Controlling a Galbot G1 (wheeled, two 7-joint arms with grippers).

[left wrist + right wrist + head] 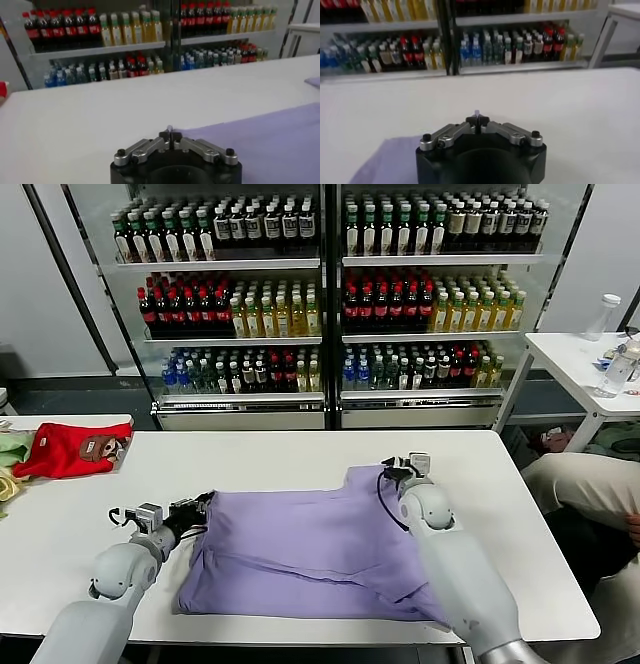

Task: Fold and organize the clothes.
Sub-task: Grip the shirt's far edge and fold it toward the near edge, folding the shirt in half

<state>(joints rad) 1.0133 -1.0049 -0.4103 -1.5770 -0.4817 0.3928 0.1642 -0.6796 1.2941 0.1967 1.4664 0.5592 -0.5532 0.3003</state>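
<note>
We see the lavender T-shirt (310, 549) spread on the white table (300, 454), left gripper (190, 512) and right gripper (397, 475) each pinched shut on an edge. Thin fabric bites may slip once lifted. Uneven pulls would skew the fold.

Your robot's two arms wear smooth, rounded light-grey shells with bulbous joint housings. The left arm (120, 574) narrows into a wrist of silver and black hardware, and the left gripper (170, 134) has a round black body topped by two angled silver links, each fixed with black screw heads. The right arm (455, 569) carries a looping black cable at its wrist beside a small grey block. The right gripper (478, 119) repeats that build: black housing, silver links, dark screws.
</note>
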